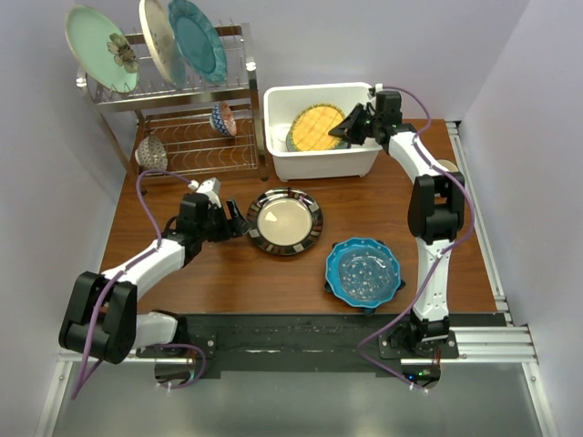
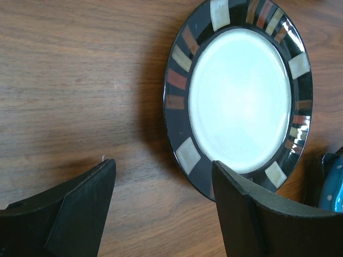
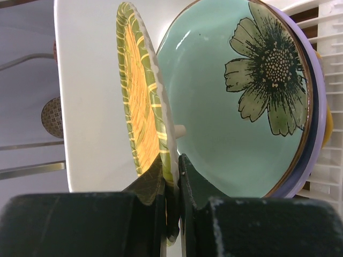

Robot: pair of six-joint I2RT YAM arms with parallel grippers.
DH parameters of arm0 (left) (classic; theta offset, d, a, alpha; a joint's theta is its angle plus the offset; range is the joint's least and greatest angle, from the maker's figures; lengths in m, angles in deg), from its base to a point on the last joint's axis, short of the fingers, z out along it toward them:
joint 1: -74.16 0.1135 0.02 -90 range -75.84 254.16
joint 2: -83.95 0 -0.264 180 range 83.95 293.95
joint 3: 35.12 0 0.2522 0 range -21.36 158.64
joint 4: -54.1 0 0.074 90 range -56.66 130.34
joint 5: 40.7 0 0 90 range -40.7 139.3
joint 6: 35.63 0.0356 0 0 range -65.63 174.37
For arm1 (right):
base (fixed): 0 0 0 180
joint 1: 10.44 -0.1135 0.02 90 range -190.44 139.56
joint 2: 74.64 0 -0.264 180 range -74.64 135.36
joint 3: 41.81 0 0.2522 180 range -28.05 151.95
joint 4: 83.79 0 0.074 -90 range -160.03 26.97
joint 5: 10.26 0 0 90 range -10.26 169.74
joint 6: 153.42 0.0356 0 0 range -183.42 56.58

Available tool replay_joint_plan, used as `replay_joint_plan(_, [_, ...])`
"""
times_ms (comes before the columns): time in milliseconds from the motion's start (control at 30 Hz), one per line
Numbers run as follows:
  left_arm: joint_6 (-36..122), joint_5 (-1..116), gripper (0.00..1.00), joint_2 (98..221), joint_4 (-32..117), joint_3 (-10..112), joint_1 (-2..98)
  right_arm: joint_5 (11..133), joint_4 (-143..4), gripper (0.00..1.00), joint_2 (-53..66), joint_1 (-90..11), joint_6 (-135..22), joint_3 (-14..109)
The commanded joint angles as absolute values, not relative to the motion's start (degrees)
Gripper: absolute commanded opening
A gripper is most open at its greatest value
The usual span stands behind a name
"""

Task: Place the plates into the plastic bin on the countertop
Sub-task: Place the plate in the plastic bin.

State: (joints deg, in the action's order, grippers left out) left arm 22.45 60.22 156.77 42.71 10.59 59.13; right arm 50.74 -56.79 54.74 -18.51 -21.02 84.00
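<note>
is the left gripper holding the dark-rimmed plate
No, the left gripper is open with nothing between its fingers, and the dark-rimmed plate lies flat on the countertop just ahead of it.

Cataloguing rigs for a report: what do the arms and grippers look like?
The left arm and right arm have white links and black joints, each trailed by a purple cable. The left gripper and right gripper are black, with wedge-shaped fingers.

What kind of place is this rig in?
Likely a lab mock-up of a kitchen counter: chrome dish rack, white plastic bin, and wood-grain countertop boxed in by plain walls.
</note>
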Motion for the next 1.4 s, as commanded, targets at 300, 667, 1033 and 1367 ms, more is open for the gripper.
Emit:
replay_joint_plan(300, [23.0, 61.1, 0.76, 155.3, 42.8, 12.5, 59.0, 50.5, -56.3, 0.29, 54.4, -18.3, -23.6, 85.9])
replay_joint_plan(667, [23.3, 61.4, 0.76, 155.7, 42.6, 12.9, 59.0, 53.2, -50.5, 0.54, 53.2, -17.6, -27.6, 85.9])
replay_joint_plan(1033, [23.3, 61.3, 0.76, 155.8, 42.9, 12.5, 59.0, 60.1, -43.0, 0.65, 50.9, -17.6, -32.0, 88.0])
replay_joint_plan(1367, [23.1, 61.5, 0.77, 155.4, 43.0, 12.4, 59.0, 63.7, -44.2, 0.68, 43.0, -17.6, -34.4, 85.5])
